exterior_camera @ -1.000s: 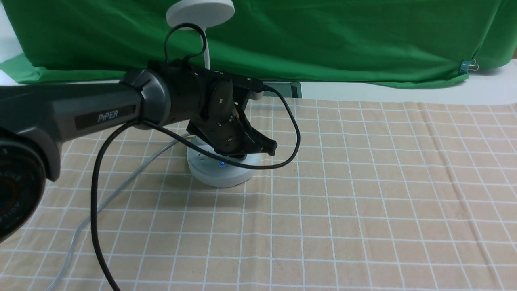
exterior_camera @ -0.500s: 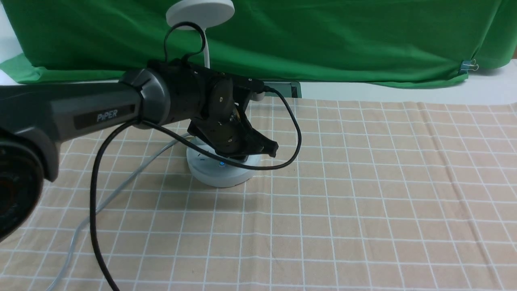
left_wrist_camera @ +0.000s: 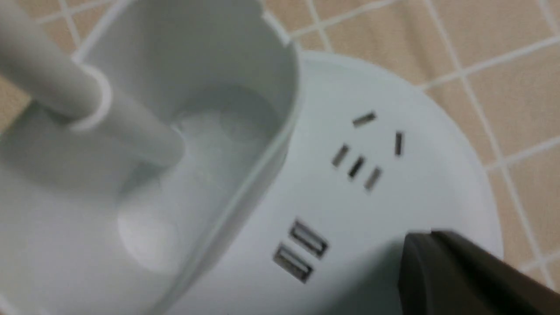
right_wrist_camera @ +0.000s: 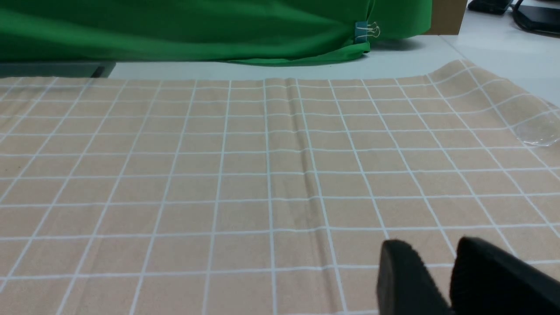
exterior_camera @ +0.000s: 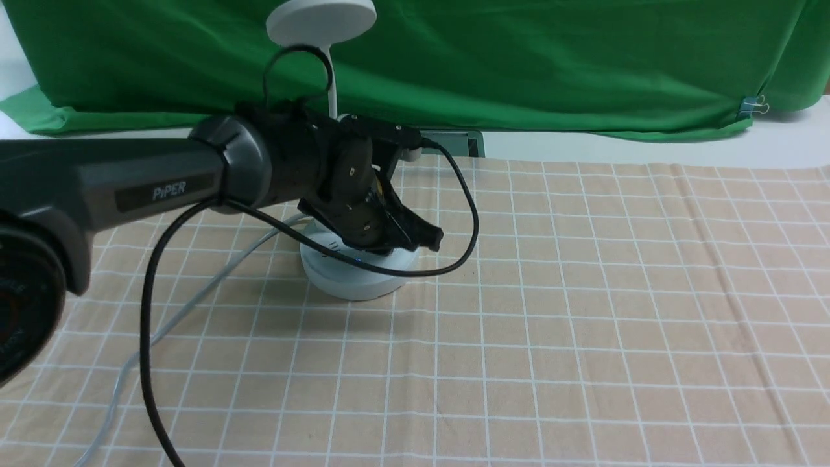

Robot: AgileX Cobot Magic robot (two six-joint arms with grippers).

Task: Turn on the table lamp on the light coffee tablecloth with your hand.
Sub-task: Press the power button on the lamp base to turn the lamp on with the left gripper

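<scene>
Front view: left gripper (exterior_camera: pixel 429 237) hangs low over the near-right part of the table lamp (exterior_camera: pixel 353 280), which stands left of centre on the light coffee tablecloth (exterior_camera: pixel 583 311). The jaws are seen side-on, so their opening is unclear, and nothing is visibly held. Compared with a second ago, the wrist sits slightly higher. The blue dot on the base, clear then, is now partly hidden behind the black cable (exterior_camera: pixel 148 324). The disc head (exterior_camera: pixel 321 19) looks unchanged. The grey cord (exterior_camera: pixel 194 305) trails off toward the near left. Left wrist view: blurred close-up of the round base (left_wrist_camera: pixel 415 183) with socket slots (left_wrist_camera: pixel 365 151), USB ports (left_wrist_camera: pixel 299 249) and cup holder (left_wrist_camera: pixel 197 131). One dark fingertip (left_wrist_camera: pixel 459 275) is over the base edge; contact unclear. Right wrist view: right gripper (right_wrist_camera: pixel 453 262) is low over bare cloth, fingers nearly together and empty, far from the lamp.
</scene>
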